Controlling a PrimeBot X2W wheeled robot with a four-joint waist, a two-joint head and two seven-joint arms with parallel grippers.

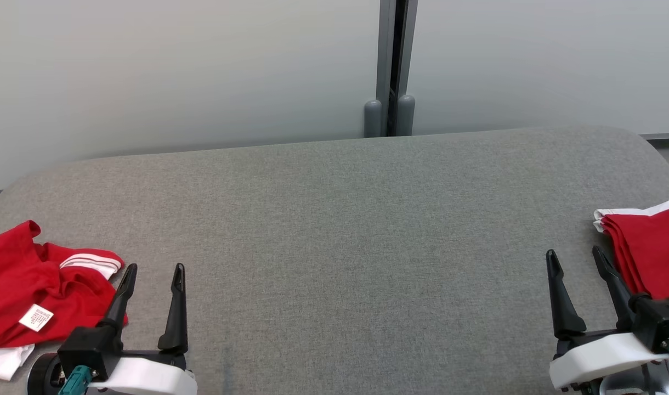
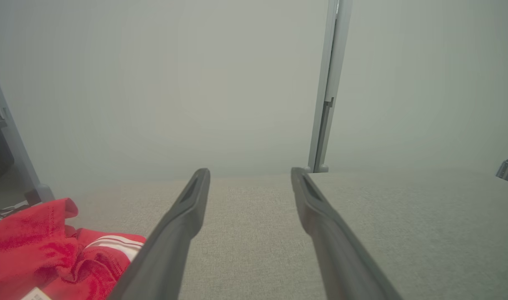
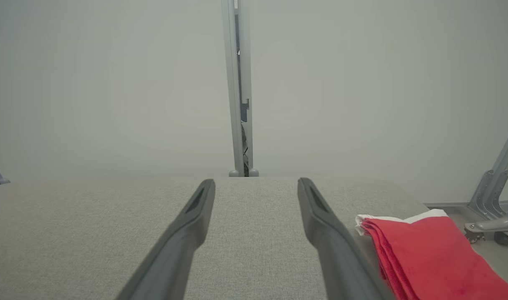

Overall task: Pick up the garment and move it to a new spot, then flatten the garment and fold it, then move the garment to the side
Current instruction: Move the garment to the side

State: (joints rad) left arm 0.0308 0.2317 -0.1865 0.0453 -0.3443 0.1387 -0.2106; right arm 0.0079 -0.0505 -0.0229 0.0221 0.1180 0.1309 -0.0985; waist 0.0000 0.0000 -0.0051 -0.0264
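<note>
Right now the crumpled red garment [image 1: 22,280] lies at the left edge of the counter [image 1: 340,219], just beside the left gripper [image 1: 154,267], with a white label [image 1: 36,317] showing. The left gripper and the right gripper [image 1: 574,251] both have their jaws spread wide and hold nothing. Beside the right one sits a folded red stack [image 1: 655,252], possibly several pieces, its far side cut off.

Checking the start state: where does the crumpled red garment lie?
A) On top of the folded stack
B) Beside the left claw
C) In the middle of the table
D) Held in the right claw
B: the crumpled garment lies on the table just left of the open left claw, while the folded stack sits apart by the right claw.
</note>
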